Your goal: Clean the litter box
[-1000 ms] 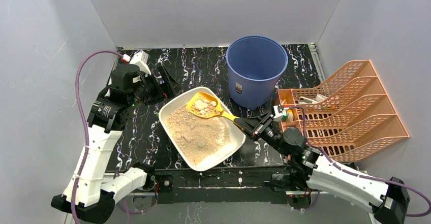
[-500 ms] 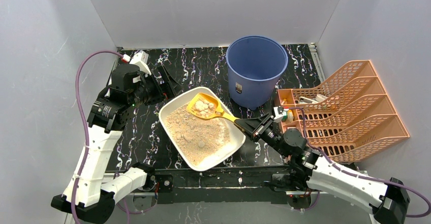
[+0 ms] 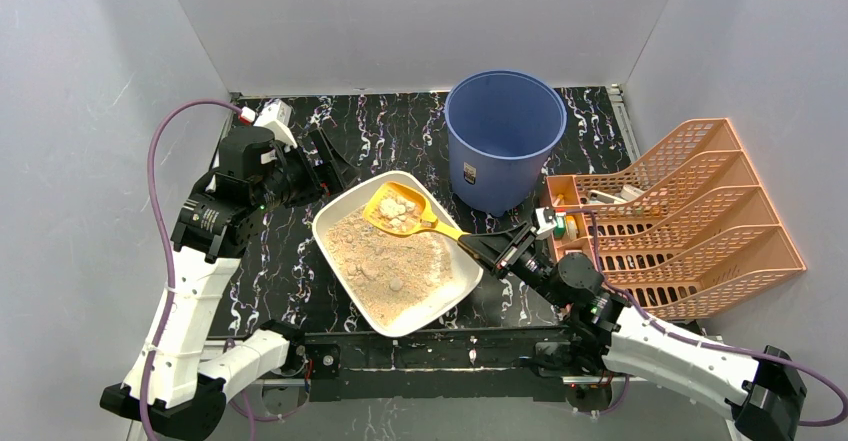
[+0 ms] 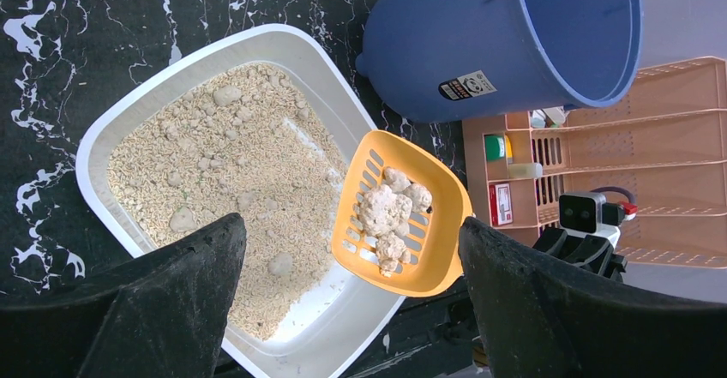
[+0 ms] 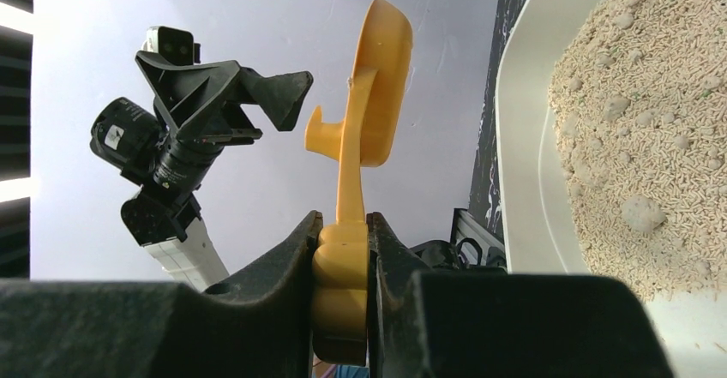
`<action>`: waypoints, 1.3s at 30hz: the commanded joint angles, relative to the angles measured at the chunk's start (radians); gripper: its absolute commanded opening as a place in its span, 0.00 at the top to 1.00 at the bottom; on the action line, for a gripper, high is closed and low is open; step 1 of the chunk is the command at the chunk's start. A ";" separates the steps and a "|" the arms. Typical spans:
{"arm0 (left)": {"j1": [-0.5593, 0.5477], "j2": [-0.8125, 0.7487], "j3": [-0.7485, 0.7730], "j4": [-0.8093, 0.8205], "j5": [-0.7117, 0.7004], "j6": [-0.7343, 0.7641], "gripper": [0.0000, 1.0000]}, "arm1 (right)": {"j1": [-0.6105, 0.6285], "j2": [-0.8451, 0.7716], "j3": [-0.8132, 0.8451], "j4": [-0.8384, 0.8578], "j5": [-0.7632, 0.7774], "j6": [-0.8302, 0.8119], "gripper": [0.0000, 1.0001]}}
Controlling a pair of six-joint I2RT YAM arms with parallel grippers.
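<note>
Item: shallow white rectangular plastic litter box (image 4: pixel 321 87), holding tan sandy litter. It sits mid-tabletop on the black marbled tabletop (image 3: pixel 270 271), just in front of the tall round blue plastic bucket (image 3: pixel 495 186).

Item: yellow slotted plastic scoop (image 4: pixel 437 249), loaded with a heap of pale lumpy clumps (image 4: pixel 386 215). I hold it lifted over the box's far corner, on the bucket side.

Item: my right claw (image 3: pixel 478 248), clamped tight on the very end of the scoop's handle.

Item: my left claw (image 3: pixel 335 166), jaws spread wide and gripping nothing. It hangs near the box's far-left corner.

Item: orange-pink lattice plastic organiser rack (image 3: pixel 690 221), at the right and apart from the work.

Hazards, as I judge them:
- The grip sits at the handle's tip, so the loaded end could twist or sag between my fingers.
- Any tilt on the way over could roll clumps onto the tabletop between box and bucket.
- The bucket's rim stands high, and too low a pass would knock the scoop against it and shed the load.
- Loose grains may sift through the slots outside the box.
</note>
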 commanded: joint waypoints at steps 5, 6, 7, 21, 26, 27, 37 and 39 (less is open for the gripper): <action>-0.003 -0.023 0.018 -0.029 -0.027 0.019 0.08 | 0.000 -0.038 0.092 0.040 0.064 -0.105 0.99; -0.002 -0.024 0.020 -0.033 -0.030 0.021 0.08 | 0.000 -0.041 0.104 0.033 0.073 -0.122 0.99; -0.002 -0.025 0.019 -0.037 -0.033 0.022 0.08 | 0.000 -0.043 0.116 0.031 0.080 -0.142 0.99; -0.002 -0.015 0.028 -0.038 -0.029 0.033 0.08 | -0.001 -0.046 0.368 -0.067 0.320 -0.373 0.99; -0.002 -0.019 0.025 -0.040 -0.032 0.035 0.08 | 0.000 -0.053 0.428 -0.105 0.405 -0.423 0.99; -0.002 -0.020 0.024 -0.040 -0.032 0.035 0.08 | 0.000 -0.053 0.443 -0.115 0.420 -0.432 0.99; -0.003 -0.039 0.008 -0.040 -0.035 0.034 0.08 | 0.000 -0.052 0.545 -0.215 0.580 -0.658 0.99; -0.002 -0.042 0.006 -0.040 -0.034 0.033 0.08 | 0.000 -0.054 0.552 -0.218 0.611 -0.727 0.99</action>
